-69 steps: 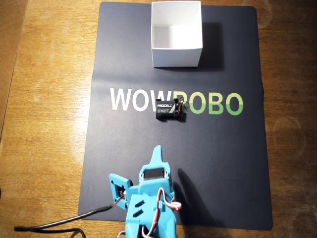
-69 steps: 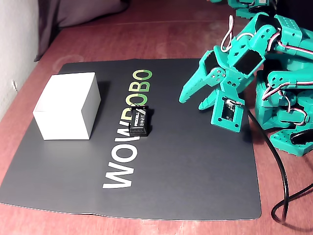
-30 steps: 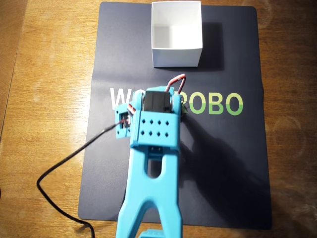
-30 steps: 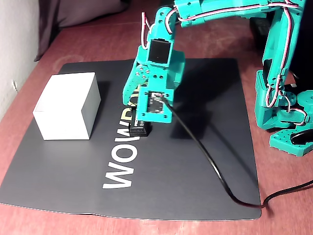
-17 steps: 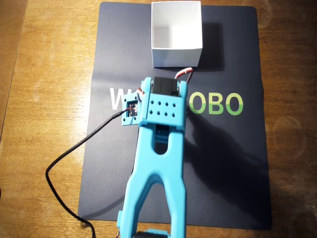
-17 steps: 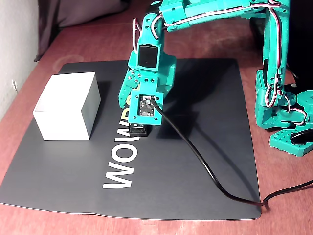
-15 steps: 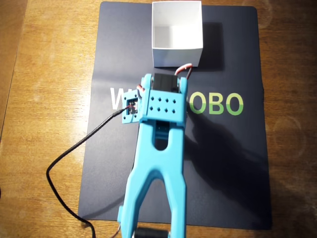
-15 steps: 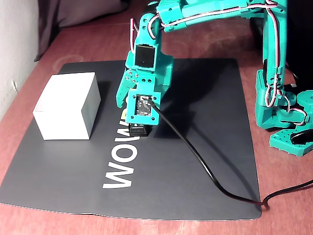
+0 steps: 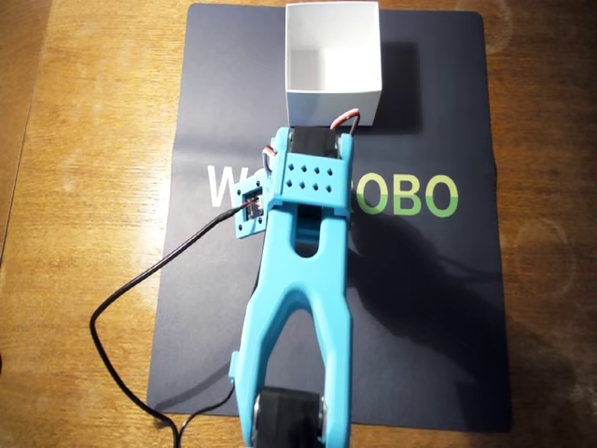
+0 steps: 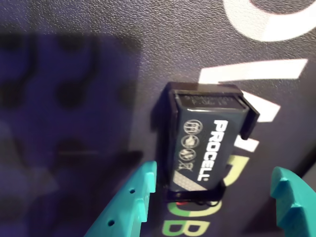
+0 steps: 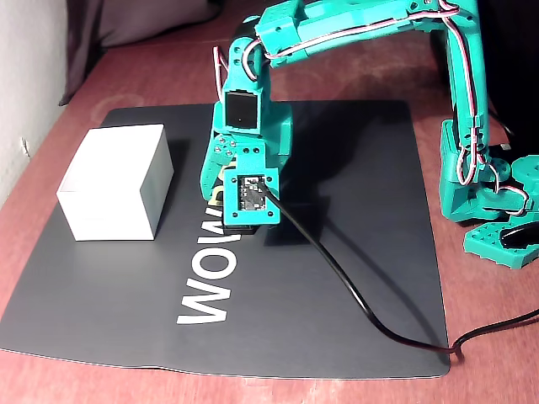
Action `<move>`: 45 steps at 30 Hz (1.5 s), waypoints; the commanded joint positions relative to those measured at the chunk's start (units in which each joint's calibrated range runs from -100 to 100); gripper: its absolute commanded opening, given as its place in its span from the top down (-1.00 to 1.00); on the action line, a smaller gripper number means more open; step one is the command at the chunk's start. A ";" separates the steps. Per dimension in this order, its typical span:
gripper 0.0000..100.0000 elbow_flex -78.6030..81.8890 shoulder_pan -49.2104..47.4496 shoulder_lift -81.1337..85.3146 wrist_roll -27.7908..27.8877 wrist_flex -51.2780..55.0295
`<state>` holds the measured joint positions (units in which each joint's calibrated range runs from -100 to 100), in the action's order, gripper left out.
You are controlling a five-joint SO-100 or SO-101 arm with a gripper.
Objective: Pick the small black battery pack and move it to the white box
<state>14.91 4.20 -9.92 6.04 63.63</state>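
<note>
The small black battery pack (image 10: 202, 143), labelled PROCELL and sitting in a black holder, lies on the dark mat between my two teal fingers (image 10: 133, 202). My gripper (image 10: 215, 170) is open, with one finger on each side of the pack and neither touching it. In the overhead view my arm (image 9: 298, 280) hides both the pack and the gripper. The white box (image 9: 331, 105) stands open and empty at the far end of the mat, just beyond my wrist. In the fixed view the white box (image 11: 114, 202) is to the left of my lowered gripper (image 11: 221, 189).
A dark mat (image 9: 420, 327) with WOWROBO lettering covers the wooden table (image 9: 84, 140). A black cable (image 9: 140, 280) runs from the wrist camera off the mat's left side. My arm's base (image 11: 497, 202) stands at the right in the fixed view.
</note>
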 commanded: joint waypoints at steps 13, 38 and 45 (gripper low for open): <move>0.47 -2.44 0.31 -3.37 -0.04 -0.18; 0.48 -1.71 -1.09 -3.54 0.18 -3.42; 0.48 -1.98 -1.45 -5.74 0.18 -2.63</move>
<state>14.82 3.34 -15.08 6.04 60.58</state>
